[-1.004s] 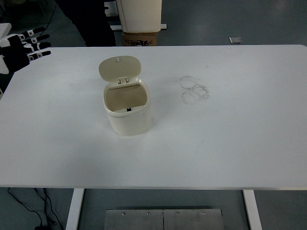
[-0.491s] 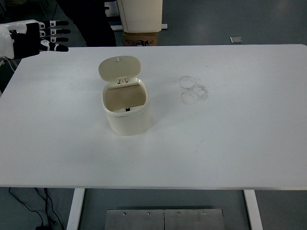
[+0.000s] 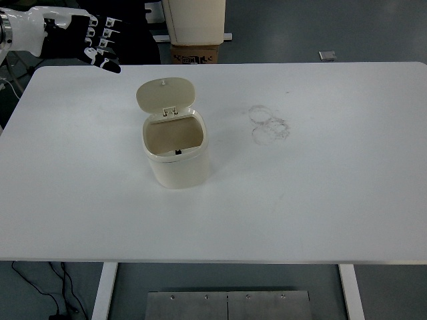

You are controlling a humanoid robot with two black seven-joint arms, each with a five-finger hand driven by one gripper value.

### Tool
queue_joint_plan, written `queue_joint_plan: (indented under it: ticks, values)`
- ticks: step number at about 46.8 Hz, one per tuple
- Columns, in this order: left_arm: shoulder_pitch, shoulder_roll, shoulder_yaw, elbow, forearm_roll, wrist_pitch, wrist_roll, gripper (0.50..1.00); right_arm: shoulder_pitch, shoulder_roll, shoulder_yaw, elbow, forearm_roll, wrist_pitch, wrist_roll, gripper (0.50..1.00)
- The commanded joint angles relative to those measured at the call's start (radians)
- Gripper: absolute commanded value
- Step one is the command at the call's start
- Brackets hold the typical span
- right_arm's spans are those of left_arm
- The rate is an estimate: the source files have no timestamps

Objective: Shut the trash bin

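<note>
Nothing done yet: bin (image 3: 177,152) stands left of centre on the counter (image 3: 320,187), lid (image 3: 165,94) upright on its far hinge; left hand (image 3: 85,40) at far-left corner, fingers (image 3: 107,64) released, well apart from the lid.

**A robotics test room**

The place looks like a lab or test bay, not a home. A plain white table (image 3: 320,200) on white metal legs stands on a grey-blue floor (image 3: 300,30). Black cables (image 3: 63,293) trail beneath it, a metal plate (image 3: 227,305) lies below, and a cardboard box (image 3: 195,53) sits under beige equipment (image 3: 195,20) behind.
</note>
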Motion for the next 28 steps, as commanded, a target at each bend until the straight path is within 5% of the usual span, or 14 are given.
queue_joint_plan:
  ticks: [1,14,28]
  values:
    - [-0.022,-0.035,0.000,-0.001,0.014,-0.001,0.001,1.000,0.000,0.000,0.000,0.000,0.000,0.000,-0.001,0.991]
    - [-0.056,-0.118,-0.002,-0.004,0.029,-0.029,0.146,1.000,0.000,0.000,0.000,0.000,0.000,0.000,0.000,0.991]
    - [-0.107,-0.153,-0.002,-0.021,0.057,-0.060,0.213,1.000,0.000,0.000,0.000,0.000,0.000,0.000,-0.001,0.991]
